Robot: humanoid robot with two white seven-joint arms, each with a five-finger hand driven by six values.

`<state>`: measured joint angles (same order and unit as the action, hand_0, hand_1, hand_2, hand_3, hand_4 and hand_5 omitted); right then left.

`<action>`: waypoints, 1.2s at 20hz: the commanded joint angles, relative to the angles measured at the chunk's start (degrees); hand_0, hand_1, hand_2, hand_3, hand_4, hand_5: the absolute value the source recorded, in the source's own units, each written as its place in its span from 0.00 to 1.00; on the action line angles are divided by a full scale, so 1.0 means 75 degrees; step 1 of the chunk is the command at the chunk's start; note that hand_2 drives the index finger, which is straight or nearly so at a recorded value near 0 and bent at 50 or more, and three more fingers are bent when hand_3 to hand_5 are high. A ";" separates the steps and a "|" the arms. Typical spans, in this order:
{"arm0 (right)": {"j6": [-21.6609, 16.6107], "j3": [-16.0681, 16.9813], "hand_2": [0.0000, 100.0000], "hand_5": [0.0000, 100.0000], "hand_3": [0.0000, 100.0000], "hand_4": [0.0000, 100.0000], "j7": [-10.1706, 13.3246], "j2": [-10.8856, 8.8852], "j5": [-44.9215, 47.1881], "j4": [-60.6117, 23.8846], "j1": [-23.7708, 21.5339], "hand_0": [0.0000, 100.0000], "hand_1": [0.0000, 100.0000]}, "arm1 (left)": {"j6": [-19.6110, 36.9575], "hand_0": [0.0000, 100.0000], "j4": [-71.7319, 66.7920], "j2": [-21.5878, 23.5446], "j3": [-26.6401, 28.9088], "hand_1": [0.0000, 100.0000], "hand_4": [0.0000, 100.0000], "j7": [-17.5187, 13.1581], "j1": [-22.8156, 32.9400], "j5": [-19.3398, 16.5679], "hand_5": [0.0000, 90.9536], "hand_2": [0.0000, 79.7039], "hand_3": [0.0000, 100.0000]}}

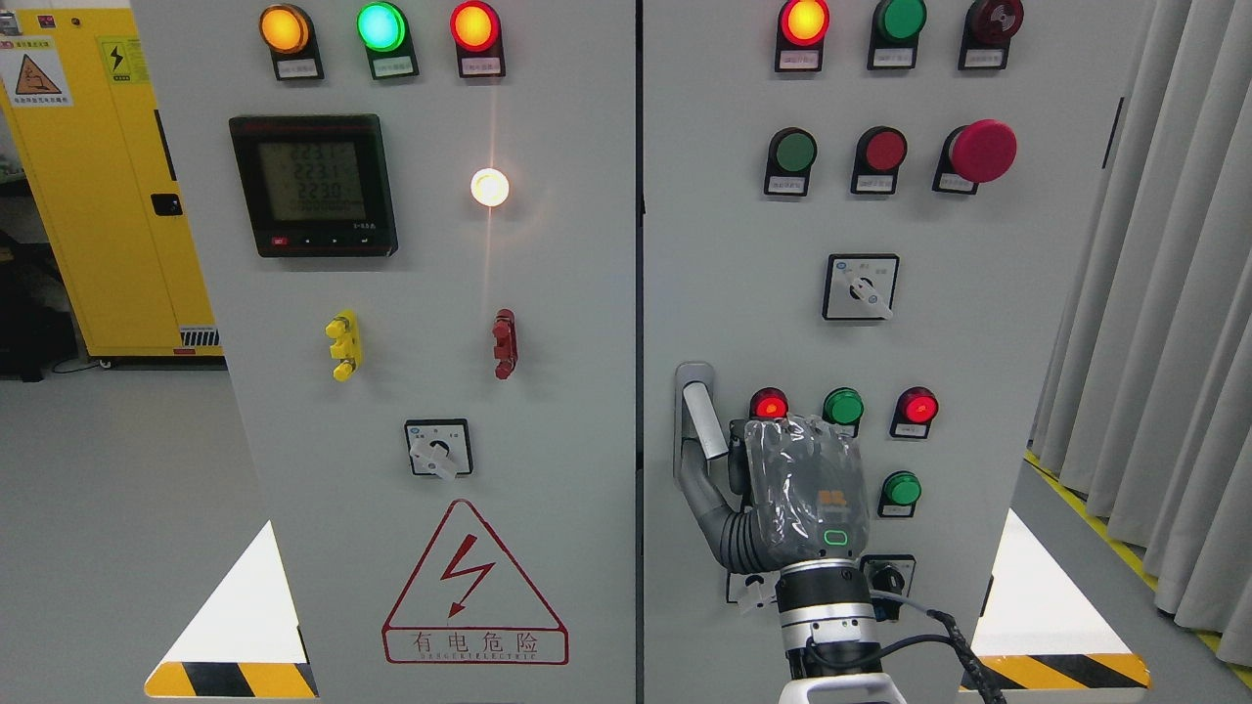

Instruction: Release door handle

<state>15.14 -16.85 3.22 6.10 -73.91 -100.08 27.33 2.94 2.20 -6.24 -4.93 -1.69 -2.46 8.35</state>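
The right hand [802, 489], grey and wrapped in clear plastic film, is seen at lower centre-right of the frame, back of the palm toward the camera, arm entering from the bottom edge. The thumb [706, 494] is stretched up and to the left, its tip touching the lower end of the silver-grey door handle [699, 416], which stands out tilted from its recessed grey plate on the left edge of the right-hand cabinet door [978, 293]. The other fingers are hidden behind the palm, so a grasp cannot be confirmed; only thumb contact is shown. The left hand is not seen.

Just right of the handle, a lit red round lamp [769, 404] is partly covered by the hand's top edge; a green round button [842, 406] and a second lit red lamp [917, 406] follow in the same row. A grey rotary selector switch [861, 286] is mounted above, and a large red mushroom-head stop button [981, 151] at upper right.

On the left-hand cabinet door [293, 391]: a black digital meter with a greenish display [313, 186] at upper left, a glowing white indicator [489, 187] beside it (flare streak vertical), a red triangular lightning warning sign [474, 584] at the bottom. A yellow cabinet [88, 196] is seen at far left, grey curtains [1174, 293] at far right.
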 commanded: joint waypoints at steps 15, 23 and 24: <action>0.0009 0.0043 0.92 1.00 1.00 1.00 0.0039 -0.0039 0.0011 -0.0074 -0.0022 0.71 0.43 | -0.0005 0.12 0.0000 0.0000 0.0001 0.56 0.00 0.0003 0.0000 0.0000 0.00 0.00 0.00; 0.0102 0.0043 0.92 1.00 1.00 1.00 0.0051 -0.0051 0.0058 -0.0121 -0.0034 0.65 0.44 | -0.0005 0.12 0.0000 0.0000 0.0001 0.56 0.00 0.0003 0.0000 0.0000 0.00 0.00 0.00; 0.0102 0.0043 0.92 1.00 1.00 1.00 0.0051 -0.0051 0.0058 -0.0121 -0.0034 0.64 0.44 | -0.0005 0.12 0.0000 0.0000 0.0001 0.56 0.00 0.0003 0.0000 0.0000 0.00 0.00 0.00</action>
<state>15.86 -16.60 3.66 5.83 -73.61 -100.69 27.10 2.94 2.20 -6.24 -4.93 -1.69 -2.46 8.35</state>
